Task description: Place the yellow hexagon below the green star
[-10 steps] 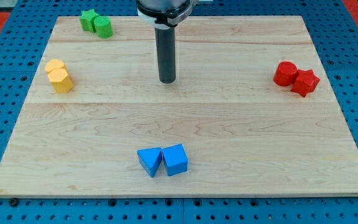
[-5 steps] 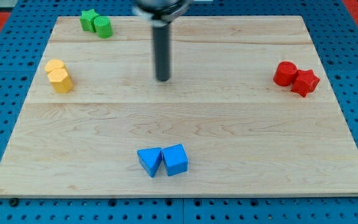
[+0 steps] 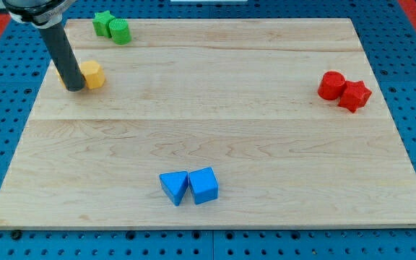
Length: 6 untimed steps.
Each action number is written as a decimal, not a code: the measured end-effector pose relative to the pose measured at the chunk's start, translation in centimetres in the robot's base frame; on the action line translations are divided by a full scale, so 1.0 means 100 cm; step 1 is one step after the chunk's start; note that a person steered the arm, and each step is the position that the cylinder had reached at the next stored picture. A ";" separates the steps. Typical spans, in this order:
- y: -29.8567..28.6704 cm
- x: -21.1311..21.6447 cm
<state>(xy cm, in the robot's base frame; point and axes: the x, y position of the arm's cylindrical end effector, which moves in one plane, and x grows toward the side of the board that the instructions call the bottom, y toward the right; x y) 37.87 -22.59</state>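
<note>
While yellow hexagon (image 3: 92,74) sits near table's (image 3: 266,144) upper left, below and slightly left of green star (image 3: 103,22), my tip (image 3: 74,87) touches its left side; second yellow block mostly hidden behind rod. Tool is plain rod, nothing gripped. Green cylinder (image 3: 120,31) touches star. Red pair (image 3: 344,90) at view's right, blue pair (image 3: 189,186) near bottom.
</note>
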 end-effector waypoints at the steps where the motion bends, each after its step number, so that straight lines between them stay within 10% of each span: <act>1: 0.030 -0.002; 3: 0.040 -0.108; 5: 0.060 -0.039; 6: -0.019 -0.020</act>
